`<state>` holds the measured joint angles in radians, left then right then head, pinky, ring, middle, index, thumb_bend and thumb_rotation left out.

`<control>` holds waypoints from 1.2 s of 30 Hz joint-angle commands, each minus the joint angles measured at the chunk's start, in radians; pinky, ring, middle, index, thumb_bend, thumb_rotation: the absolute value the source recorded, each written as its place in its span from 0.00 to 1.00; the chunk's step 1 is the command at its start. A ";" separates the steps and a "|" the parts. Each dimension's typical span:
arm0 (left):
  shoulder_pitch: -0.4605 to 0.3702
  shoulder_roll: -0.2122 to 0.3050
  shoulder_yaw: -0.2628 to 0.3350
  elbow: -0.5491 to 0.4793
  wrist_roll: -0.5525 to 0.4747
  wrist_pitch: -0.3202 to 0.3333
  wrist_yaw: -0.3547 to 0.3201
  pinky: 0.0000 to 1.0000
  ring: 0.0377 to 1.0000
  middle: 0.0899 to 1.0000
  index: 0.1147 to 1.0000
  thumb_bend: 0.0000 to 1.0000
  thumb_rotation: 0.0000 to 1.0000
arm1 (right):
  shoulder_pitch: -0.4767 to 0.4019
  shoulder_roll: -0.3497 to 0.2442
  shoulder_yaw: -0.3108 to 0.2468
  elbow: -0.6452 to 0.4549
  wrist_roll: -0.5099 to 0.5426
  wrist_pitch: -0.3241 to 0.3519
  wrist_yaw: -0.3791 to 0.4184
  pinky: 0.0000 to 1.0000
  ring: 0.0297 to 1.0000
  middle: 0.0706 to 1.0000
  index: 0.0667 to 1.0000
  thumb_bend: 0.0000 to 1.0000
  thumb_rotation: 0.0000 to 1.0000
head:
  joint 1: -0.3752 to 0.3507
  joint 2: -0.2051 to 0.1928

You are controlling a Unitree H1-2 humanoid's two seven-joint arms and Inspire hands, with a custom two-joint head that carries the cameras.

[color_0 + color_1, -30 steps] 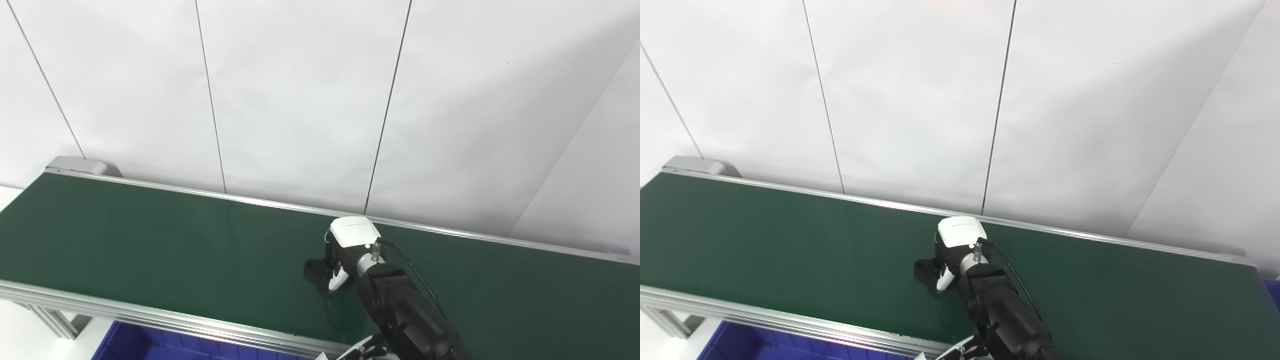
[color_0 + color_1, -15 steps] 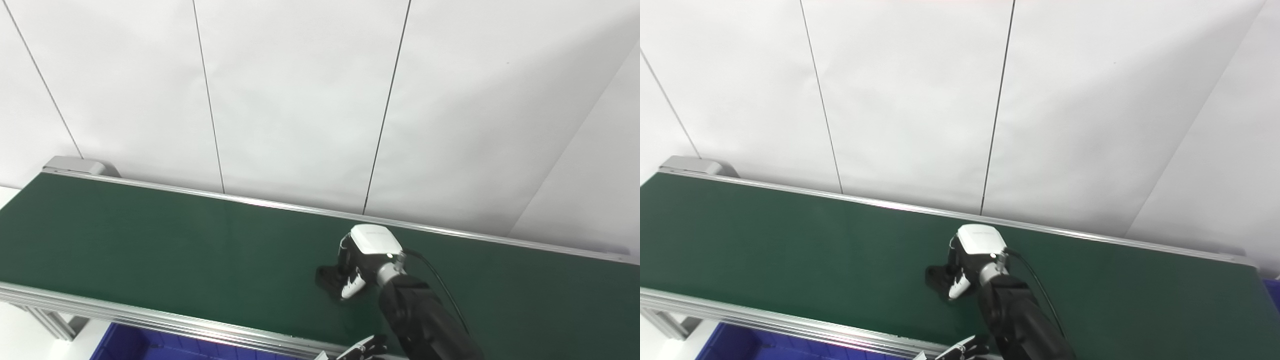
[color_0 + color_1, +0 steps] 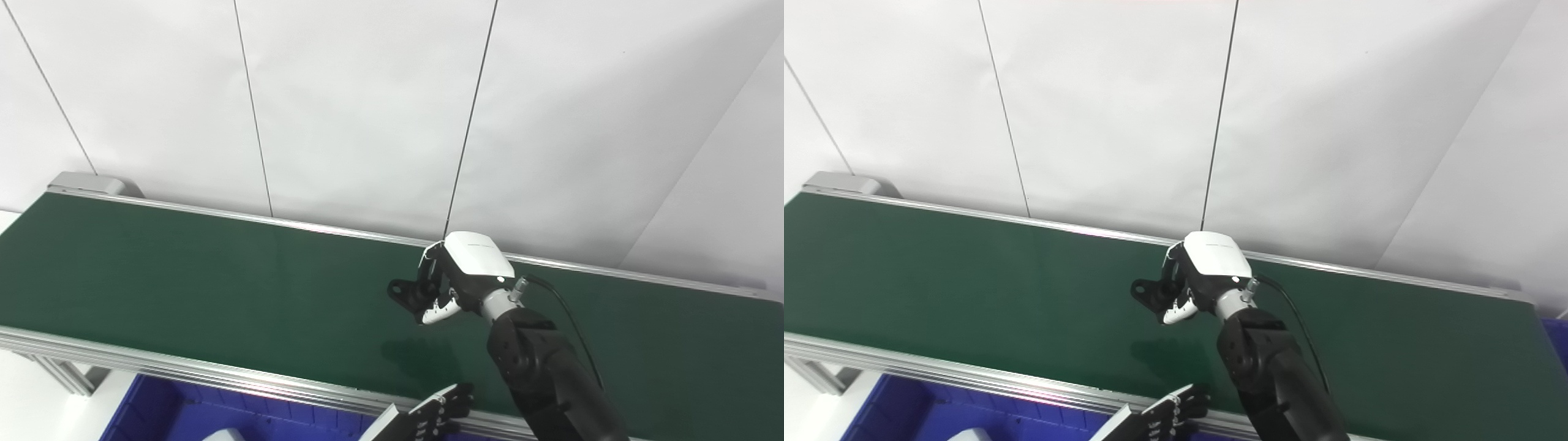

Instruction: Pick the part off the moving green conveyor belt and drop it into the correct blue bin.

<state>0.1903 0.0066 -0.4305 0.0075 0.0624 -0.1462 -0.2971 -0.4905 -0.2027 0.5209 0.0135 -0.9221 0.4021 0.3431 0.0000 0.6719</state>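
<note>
My right hand [image 3: 456, 275] is shut on a small black part [image 3: 405, 293] and holds it lifted above the green conveyor belt [image 3: 184, 275], near the belt's middle. The part sticks out to the left of the fingers; it also shows in the right eye view [image 3: 1146, 293]. A dark shadow lies on the belt below the hand. My left hand [image 3: 438, 413] shows only its fingers at the bottom edge, in front of the belt's near rail, spread apart and empty. A blue bin [image 3: 184, 416] lies below the belt's near edge at the bottom left.
The belt's aluminium near rail [image 3: 184, 370] runs across the bottom. A white panelled wall [image 3: 367, 110] stands right behind the belt. A white thing [image 3: 223, 435] sits in the blue bin. A sliver of another blue bin [image 3: 1557, 334] shows at the far right.
My right hand has risen off the belt with the black part in it and moved a little to the right. My left hand's fingers have come further up into view.
</note>
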 commanded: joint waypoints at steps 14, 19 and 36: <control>0.020 0.089 0.048 -0.161 -0.078 0.050 -0.044 0.91 0.91 0.88 0.93 0.76 0.68 | 0.119 -0.044 -0.112 -0.295 -0.059 -0.021 -0.029 0.14 0.17 0.43 0.45 0.52 0.00 | -0.160 0.051; 0.018 0.107 0.085 -0.184 -0.120 0.046 -0.052 0.89 0.90 0.87 0.92 0.76 0.67 | 0.216 -0.142 -0.142 -0.421 -0.061 -0.045 0.038 0.13 0.17 0.43 0.45 0.52 0.00 | -0.217 0.085; -0.016 0.140 0.145 -0.240 -0.179 0.120 -0.075 0.90 0.91 0.87 0.91 0.79 0.69 | 0.543 -0.220 -0.287 -0.733 -0.040 -0.010 0.203 0.17 0.21 0.43 0.45 0.52 0.00 | -0.307 0.152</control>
<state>0.1921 0.1420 -0.2934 -0.1942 -0.0974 -0.0239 -0.3673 0.0364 -0.4273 0.2504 -0.6612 -0.9425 0.3843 0.5338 -0.3083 0.8237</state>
